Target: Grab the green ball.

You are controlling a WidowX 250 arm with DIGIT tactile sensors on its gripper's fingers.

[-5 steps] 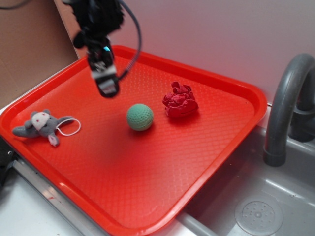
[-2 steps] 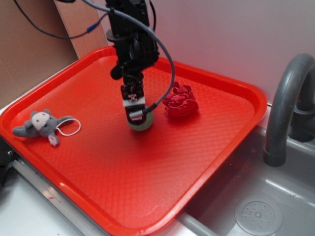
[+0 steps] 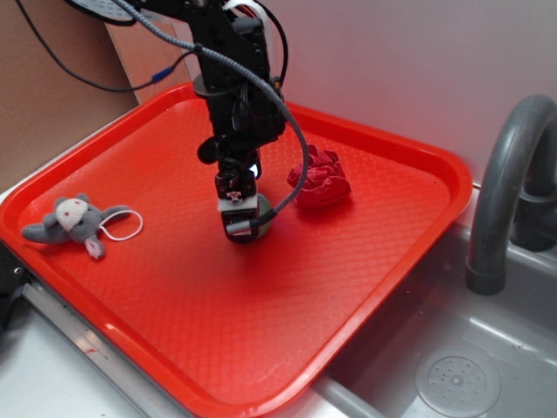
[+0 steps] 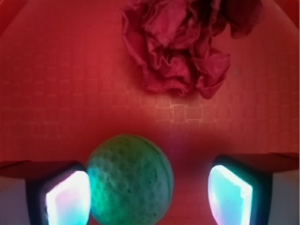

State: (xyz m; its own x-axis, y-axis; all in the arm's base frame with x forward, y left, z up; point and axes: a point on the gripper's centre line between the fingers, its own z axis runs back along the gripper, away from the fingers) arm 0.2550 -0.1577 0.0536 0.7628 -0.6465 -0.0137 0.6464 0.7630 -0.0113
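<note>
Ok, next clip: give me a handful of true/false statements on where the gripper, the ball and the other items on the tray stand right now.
1. The green ball lies between the open fingers of the gripper. True.
2. The ball sits centred between the fingers. False: it lies against the finger at the left of the wrist view, with a gap to the other one.
3. The red fabric lump is in the gripper. False: it lies on the red tray, beyond the ball.
4. The grey plush mouse lies near the tray's left edge, away from the gripper. True.
5. The ball has been lifted into the sink. False: it rests on the tray.
</note>
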